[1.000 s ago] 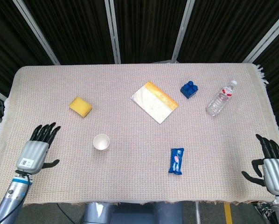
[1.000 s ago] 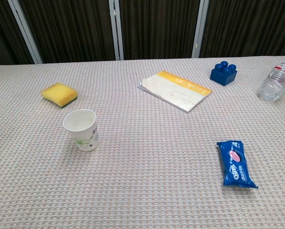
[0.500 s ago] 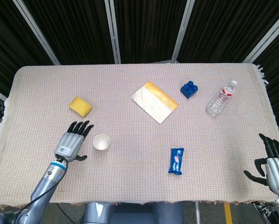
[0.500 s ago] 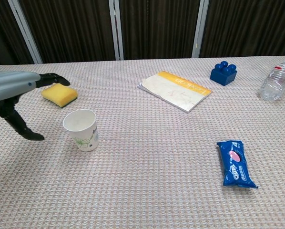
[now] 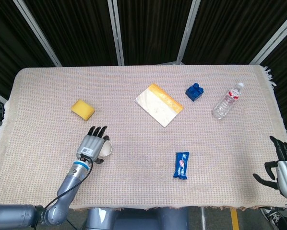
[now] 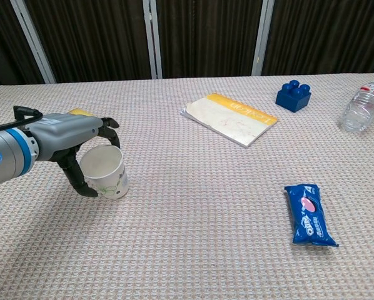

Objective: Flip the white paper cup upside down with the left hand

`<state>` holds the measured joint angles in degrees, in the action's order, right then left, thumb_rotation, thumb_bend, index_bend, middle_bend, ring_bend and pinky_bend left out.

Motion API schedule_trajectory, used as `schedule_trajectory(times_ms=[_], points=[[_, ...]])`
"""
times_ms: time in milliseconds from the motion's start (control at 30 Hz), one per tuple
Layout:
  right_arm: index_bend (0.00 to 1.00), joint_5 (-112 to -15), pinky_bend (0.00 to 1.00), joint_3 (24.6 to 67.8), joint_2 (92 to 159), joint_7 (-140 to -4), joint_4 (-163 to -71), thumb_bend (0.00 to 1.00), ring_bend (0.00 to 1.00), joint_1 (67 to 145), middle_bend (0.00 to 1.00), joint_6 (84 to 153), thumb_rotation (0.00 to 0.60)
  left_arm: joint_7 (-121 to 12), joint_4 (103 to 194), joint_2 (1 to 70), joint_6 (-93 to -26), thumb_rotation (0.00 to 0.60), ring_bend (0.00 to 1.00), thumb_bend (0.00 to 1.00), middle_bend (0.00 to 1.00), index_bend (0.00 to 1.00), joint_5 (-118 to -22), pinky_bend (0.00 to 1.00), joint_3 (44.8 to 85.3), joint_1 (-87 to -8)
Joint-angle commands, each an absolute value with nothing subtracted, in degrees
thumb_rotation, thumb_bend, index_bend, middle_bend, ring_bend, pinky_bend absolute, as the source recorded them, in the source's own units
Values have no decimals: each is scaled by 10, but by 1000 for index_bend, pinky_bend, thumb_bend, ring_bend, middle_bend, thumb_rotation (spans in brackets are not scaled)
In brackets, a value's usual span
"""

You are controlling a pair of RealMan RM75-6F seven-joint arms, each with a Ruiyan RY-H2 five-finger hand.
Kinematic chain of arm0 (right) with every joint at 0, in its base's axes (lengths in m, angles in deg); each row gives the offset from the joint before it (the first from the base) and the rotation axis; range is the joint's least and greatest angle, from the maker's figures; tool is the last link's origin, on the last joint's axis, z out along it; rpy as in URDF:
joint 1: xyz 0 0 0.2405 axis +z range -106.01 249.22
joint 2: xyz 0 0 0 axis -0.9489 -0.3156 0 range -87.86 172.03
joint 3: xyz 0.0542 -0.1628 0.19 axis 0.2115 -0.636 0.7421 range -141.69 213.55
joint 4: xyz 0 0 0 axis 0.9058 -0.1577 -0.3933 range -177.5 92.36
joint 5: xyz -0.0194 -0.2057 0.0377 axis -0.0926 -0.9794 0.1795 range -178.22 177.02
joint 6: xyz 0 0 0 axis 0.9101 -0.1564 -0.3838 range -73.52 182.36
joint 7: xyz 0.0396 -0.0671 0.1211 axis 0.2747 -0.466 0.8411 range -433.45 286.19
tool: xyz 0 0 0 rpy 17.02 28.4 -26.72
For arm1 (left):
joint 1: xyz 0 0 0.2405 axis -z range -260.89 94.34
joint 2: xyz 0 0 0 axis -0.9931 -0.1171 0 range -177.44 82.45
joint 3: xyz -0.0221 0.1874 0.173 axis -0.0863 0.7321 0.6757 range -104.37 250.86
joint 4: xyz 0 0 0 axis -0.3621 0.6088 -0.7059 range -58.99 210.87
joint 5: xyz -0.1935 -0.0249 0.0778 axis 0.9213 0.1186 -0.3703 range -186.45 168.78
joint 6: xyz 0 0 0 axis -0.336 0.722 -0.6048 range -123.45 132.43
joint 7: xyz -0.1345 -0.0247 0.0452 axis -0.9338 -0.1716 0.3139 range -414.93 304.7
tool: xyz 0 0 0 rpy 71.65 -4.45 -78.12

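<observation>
A table [image 5: 134, 191] draped in a beige waffle-weave cloth carries everything. A white paper cup [image 6: 106, 170] stands upright on it, right at the left hand's fingers [image 6: 106, 125]. Just beyond those fingertips lies a yellow sponge [image 5: 82, 109]. Well away from them lie a yellow-edged booklet [image 5: 159, 104], blue brick [image 5: 195, 91], clear bottle [image 5: 227, 100] and blue snack packet [image 5: 181, 165].

on the table cloth [image 5: 134, 158] there is one paper cup [image 6: 106, 170], one yellow sponge [image 5: 82, 109], one booklet [image 5: 159, 104], one blue building block [image 5: 195, 91], one plastic water bottle [image 5: 227, 100] and one blue snack packet [image 5: 181, 165]. two robot hands show: the left hand [image 5: 92, 146] and the right hand [image 5: 283, 167].
</observation>
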<state>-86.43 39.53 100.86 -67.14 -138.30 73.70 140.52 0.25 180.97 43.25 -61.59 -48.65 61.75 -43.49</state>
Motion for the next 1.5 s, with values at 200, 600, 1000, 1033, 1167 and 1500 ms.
schedule_trajectory(times_ms=[200,600,1000,1033,1167,1500], points=[[180,-867,0,395,1008,-670,-1384,45,0,737,0,1406,600,3,1809,424,-630,600,0,142,0,346,-474,0,627,-424],[0,-863,0,395,1008,-673,-1386,45,0,737,0,1403,600,-61,1819,402,-632,600,0,290,0,417,-485,0,630,-434],[0,-861,0,394,1007,-676,-1387,44,0,737,0,1399,600,-328,1772,424,-558,600,0,291,0,414,-541,0,606,-483],[0,-860,0,394,1007,-676,-1387,44,0,737,0,1398,600,-331,1765,424,-553,600,0,292,0,414,-542,0,611,-483],[0,-860,0,395,1007,-675,-1387,44,0,737,0,1398,600,-338,1731,413,-525,600,0,290,0,399,-538,0,637,-484],[0,-863,0,394,1010,-681,-1388,45,0,738,0,1400,600,-330,1720,368,-502,600,0,198,0,226,-526,0,658,-478]])
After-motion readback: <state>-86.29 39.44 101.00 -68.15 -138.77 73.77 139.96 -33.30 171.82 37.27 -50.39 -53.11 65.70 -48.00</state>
